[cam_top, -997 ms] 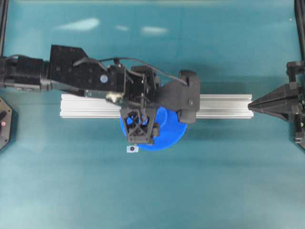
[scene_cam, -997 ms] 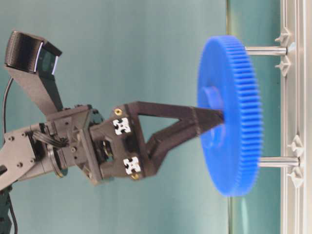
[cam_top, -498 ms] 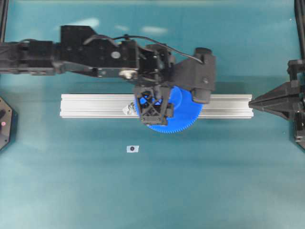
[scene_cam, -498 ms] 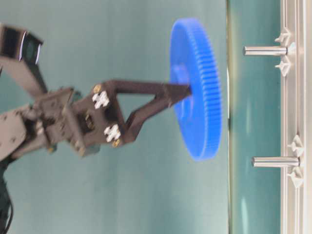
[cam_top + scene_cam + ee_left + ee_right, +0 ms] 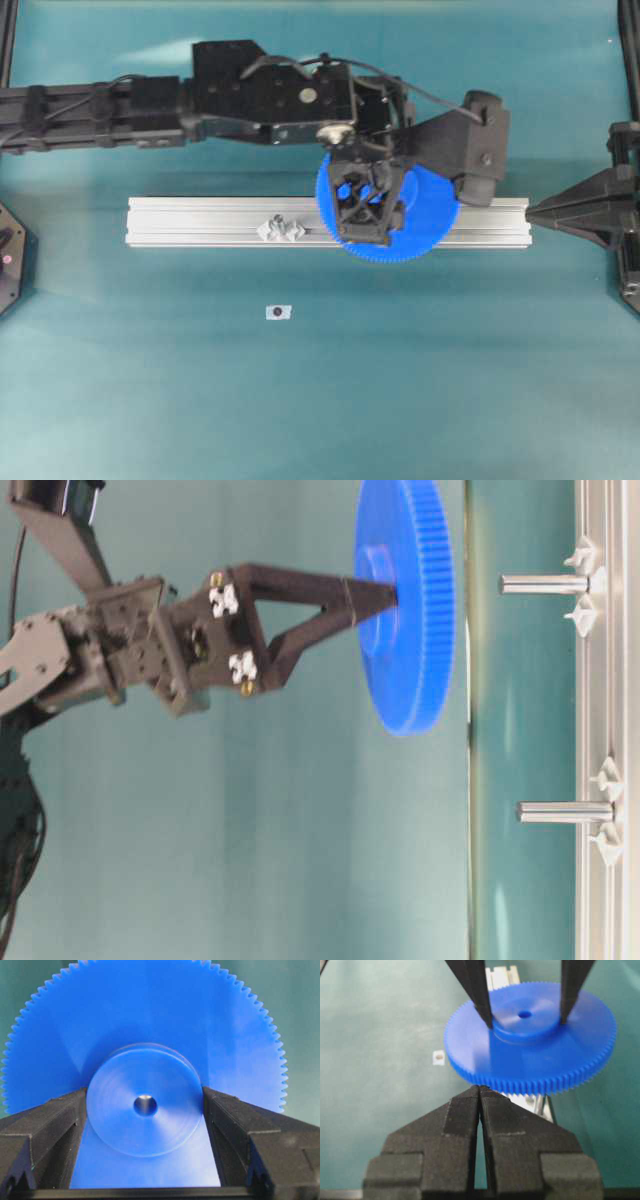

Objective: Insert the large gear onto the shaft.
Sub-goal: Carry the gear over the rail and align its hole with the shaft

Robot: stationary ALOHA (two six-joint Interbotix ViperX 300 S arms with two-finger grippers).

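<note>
The large gear, bright blue with fine teeth, hangs flat above the right half of the rail. My left gripper is shut on its raised hub, one finger on each side. In the table-level view the gear faces one shaft, with a gap between them and the hub slightly off the pin's line. Something silvery shows through the centre hole. A second shaft stands free; its mounts show on the rail. My right gripper is shut and empty at the rail's right end, its tips clear of the gear.
The long grooved aluminium rail lies across the middle of the teal table and carries both pins. A small white tag with a dark dot lies in front of it. Black frame posts stand at the left and right edges.
My left arm has carried the gear rightward along the rail and lifted it away from the pins, from near the left shaft to over the right one. The right gripper has stayed put.
</note>
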